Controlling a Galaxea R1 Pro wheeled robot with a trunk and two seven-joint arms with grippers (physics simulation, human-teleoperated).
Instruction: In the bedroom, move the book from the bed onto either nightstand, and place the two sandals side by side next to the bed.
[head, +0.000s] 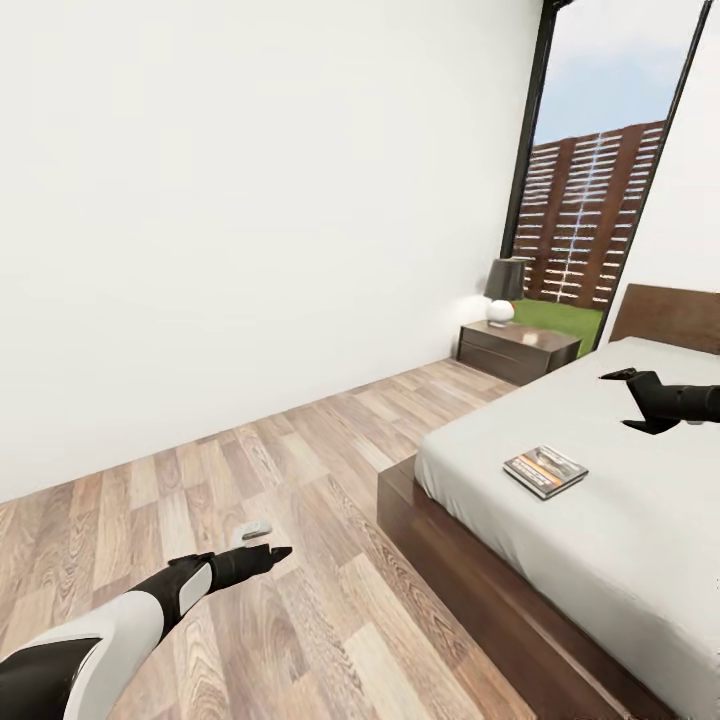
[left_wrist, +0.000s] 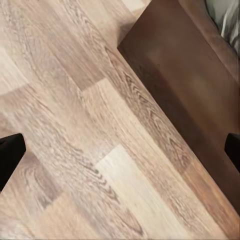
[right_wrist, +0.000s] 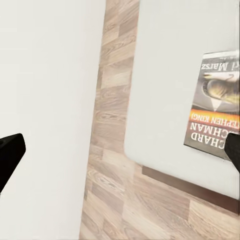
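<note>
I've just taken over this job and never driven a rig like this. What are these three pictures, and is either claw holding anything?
You are seeing a two-armed wheeled robot in a simulated bedroom. The head view looks down over both arms: the left claw hangs open over the wood-plank floor, the right claw is open above the light-grey bed. The other two pictures come from cameras on each wrist. The small orange-banded paperback book lies on the mattress, not held. The dark-brown nightstand, with a lamp, stands by the window.
</note>
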